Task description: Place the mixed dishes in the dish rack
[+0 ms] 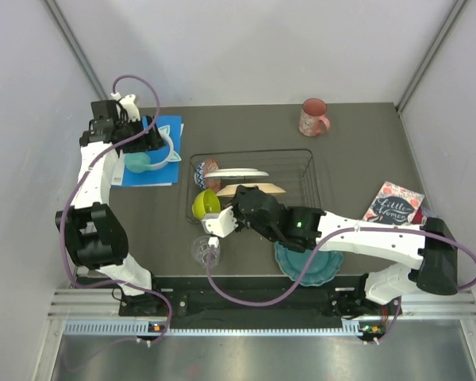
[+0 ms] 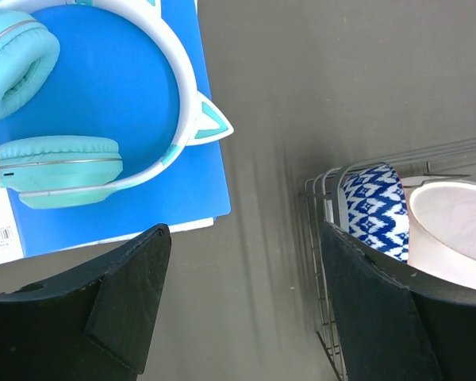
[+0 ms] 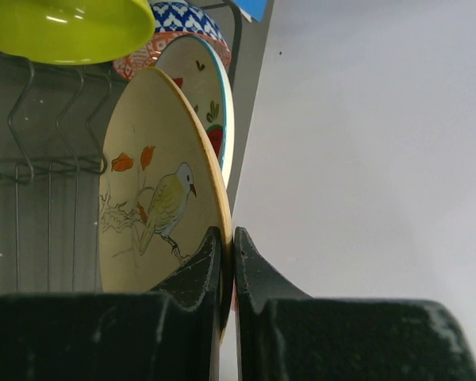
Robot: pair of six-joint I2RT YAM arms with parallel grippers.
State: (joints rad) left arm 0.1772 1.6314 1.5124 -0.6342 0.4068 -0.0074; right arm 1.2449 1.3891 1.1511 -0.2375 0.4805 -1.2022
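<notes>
Right wrist view: the cream floral plate (image 3: 159, 198) is seen pinched by its rim between the fingers of the right hand (image 3: 228, 238), which are closed down to the thickness of the plate. The plate is held on edge inside the dish rack (image 3: 32, 119), just in front of the white plate with red shapes (image 3: 198, 87). The lime-green bowl (image 3: 63, 28) and the red-patterned bowl (image 3: 174, 28) are also in the rack. Whether the plate's lower edge is seated between the wires cannot be told.

The step in hand is judged to be the standing of this plate in the rack. A settled footing is called for before the fingers are parted, then a straight withdrawal so that the plate is not tipped.

The left hand (image 2: 244, 230) is held wide open and empty above the tabletop (image 2: 301, 95), over the teal cat-ear headphones (image 2: 55, 159). Outside the rack lie the small clear glass (image 1: 206, 250), the teal scalloped plate (image 1: 293, 262) and the pink mug (image 1: 313, 117).
</notes>
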